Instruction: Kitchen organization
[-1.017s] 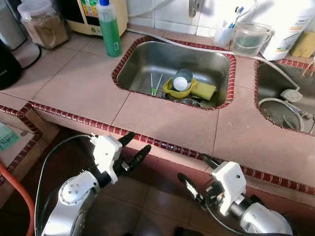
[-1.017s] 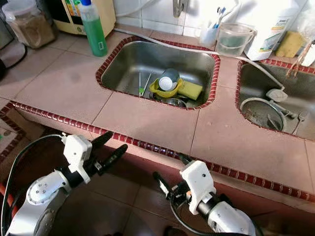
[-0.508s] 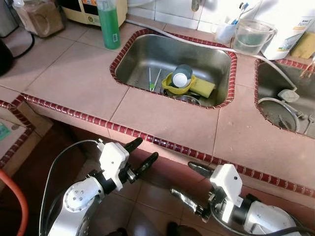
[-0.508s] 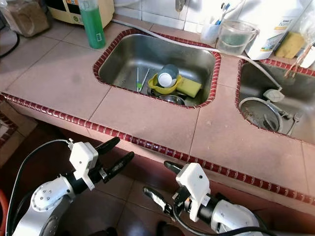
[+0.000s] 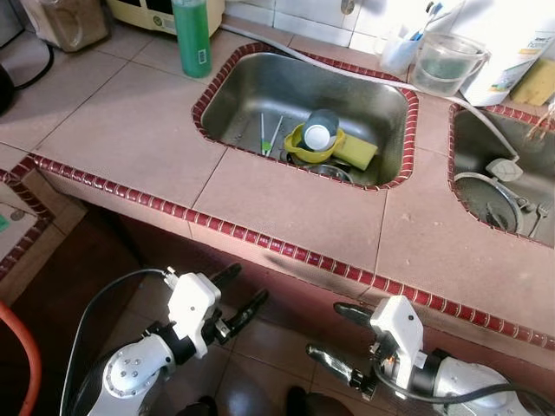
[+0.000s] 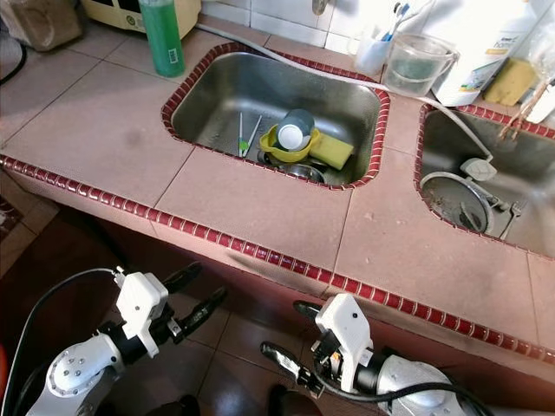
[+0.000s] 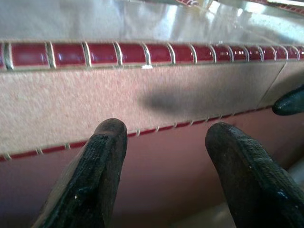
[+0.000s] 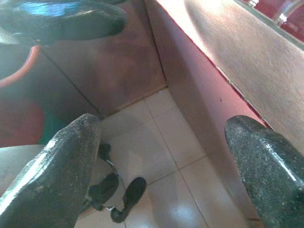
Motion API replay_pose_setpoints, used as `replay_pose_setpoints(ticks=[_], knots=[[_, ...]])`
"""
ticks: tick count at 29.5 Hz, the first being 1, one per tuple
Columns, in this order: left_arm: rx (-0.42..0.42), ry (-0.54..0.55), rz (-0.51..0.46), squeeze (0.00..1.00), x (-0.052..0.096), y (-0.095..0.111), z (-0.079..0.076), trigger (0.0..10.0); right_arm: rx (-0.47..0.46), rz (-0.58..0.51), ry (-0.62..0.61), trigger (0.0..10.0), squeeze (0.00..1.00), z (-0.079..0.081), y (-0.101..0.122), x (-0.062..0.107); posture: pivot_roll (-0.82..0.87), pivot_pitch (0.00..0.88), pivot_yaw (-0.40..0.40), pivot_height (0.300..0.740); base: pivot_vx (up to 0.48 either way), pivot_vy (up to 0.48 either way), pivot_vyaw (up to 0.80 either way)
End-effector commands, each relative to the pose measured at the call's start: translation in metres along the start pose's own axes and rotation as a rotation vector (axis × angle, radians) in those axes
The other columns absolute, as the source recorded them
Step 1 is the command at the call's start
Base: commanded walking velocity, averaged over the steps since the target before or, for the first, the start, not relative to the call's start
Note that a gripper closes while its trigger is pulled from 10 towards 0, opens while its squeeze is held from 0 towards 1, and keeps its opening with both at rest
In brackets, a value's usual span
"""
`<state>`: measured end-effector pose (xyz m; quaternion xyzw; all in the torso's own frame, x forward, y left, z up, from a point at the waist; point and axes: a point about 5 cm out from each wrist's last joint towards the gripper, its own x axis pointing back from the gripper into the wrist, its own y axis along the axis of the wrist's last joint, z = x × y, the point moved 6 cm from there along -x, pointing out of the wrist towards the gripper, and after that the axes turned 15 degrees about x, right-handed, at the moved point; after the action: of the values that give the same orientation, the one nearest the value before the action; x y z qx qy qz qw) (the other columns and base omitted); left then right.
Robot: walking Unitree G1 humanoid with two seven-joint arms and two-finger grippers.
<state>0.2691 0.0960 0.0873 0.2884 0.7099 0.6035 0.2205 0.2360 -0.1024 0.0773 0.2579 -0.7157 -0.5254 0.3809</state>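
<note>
While sink (image 5: 260, 82) sits above, both grippers gape.

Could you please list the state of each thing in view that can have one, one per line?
left gripper: open, empty, below the counter edge.
right gripper: open, empty, below the counter edge.
green bottle: upright on the counter.
yellow bowl: in the left sink, a cup lying tipped in it.
yellow sponge: lying in the left sink beside the bowl.
clear jug: upright behind the sinks.

Two silver robot arms are showing white wrist housings, looping black cables, and long black two-fingered grippers: left gripper (image 5: 236, 295), right gripper (image 5: 341, 336).
</note>
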Motion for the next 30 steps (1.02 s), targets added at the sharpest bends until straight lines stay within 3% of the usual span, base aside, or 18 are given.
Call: replay_pose_setpoints(ticks=[1,8,18,24,30], knots=[[0.013,0.007,0.056,0.00,0.007,-0.020,-0.004,10.0,-0.030,0.038,-0.004,10.0,0.00,0.001,-0.016,0.001,-0.12,0.255,-0.095,0.740,0.000,0.000,0.00],[0.034,0.032,0.106,0.00,0.010,-0.043,-0.003,10.0,-0.069,0.087,-0.054,10.0,0.00,-0.007,-0.039,-0.002,-0.11,0.236,-0.100,0.740,0.000,0.000,0.00],[0.059,0.096,0.123,0.00,0.000,-0.062,0.005,10.0,-0.071,0.172,-0.041,10.0,0.00,-0.005,-0.076,-0.010,-0.11,0.234,-0.110,0.740,0.000,0.000,0.00],[0.069,0.141,0.123,0.00,-0.009,-0.071,0.009,10.0,-0.066,0.195,-0.048,10.0,0.00,-0.012,-0.087,-0.018,-0.11,0.266,-0.113,0.740,0.000,0.000,0.00],[0.106,0.234,0.180,0.00,-0.009,-0.098,0.019,10.0,-0.069,0.254,-0.052,10.0,0.00,-0.013,-0.108,-0.028,-0.10,0.301,-0.109,0.740,0.000,0.000,0.00]])
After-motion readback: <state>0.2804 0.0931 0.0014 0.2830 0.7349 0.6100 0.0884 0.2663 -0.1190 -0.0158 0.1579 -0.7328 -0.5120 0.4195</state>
